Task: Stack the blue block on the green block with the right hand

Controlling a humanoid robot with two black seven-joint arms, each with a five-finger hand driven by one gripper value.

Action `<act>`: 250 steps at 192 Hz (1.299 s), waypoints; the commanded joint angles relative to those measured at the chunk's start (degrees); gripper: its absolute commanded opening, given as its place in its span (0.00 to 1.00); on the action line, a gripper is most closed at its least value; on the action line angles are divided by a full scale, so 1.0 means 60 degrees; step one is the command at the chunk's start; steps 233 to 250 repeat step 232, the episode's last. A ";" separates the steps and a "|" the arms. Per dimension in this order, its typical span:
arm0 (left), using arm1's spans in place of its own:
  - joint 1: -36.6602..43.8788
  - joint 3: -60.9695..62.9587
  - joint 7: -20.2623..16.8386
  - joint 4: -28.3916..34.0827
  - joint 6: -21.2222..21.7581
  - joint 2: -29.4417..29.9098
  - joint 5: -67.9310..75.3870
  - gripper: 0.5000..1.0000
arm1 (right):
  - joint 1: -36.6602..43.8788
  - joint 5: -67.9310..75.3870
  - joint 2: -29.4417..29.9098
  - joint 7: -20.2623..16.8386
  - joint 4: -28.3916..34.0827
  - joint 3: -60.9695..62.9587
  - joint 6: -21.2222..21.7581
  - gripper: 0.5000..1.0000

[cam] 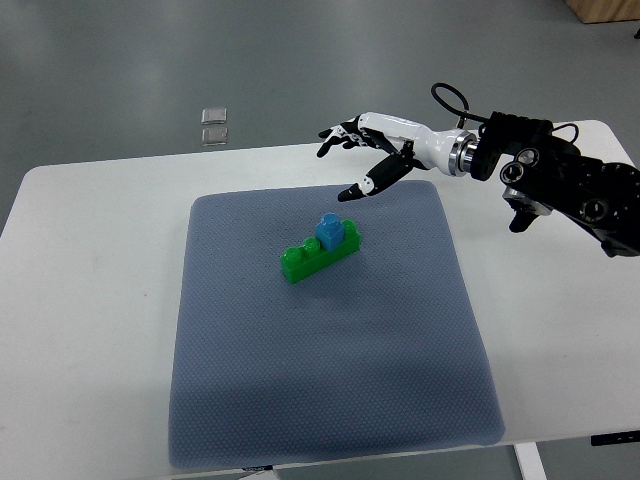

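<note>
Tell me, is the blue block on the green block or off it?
On it. The blue block sits on top of the green block, and the right hand is apart from both, fingers spread, holding nothing.

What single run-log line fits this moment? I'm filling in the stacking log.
stage: blue block on green block | right hand: open, empty, above mat's far edge | left arm: not in view

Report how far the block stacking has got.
Done: the blue block sits on top of the green block, on the grey mat. In hand: nothing; the right hand is beyond the stack with fingers spread, apart from it. Left: apparently nothing.
</note>
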 commanded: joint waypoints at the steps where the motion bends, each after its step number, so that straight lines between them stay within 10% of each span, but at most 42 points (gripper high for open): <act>1: -0.0007 0.0000 0.0000 0.0000 0.0000 0.0000 0.0000 1.00 | -0.0268 0.2061 0.0016 -0.0134 -0.0361 -0.0008 -0.0097 0.83; 250: 0.0008 0.0000 0.0000 0.0000 0.0000 0.0000 0.0000 1.00 | -0.2568 0.6560 0.0793 -0.0017 -0.1445 0.2116 0.0284 0.84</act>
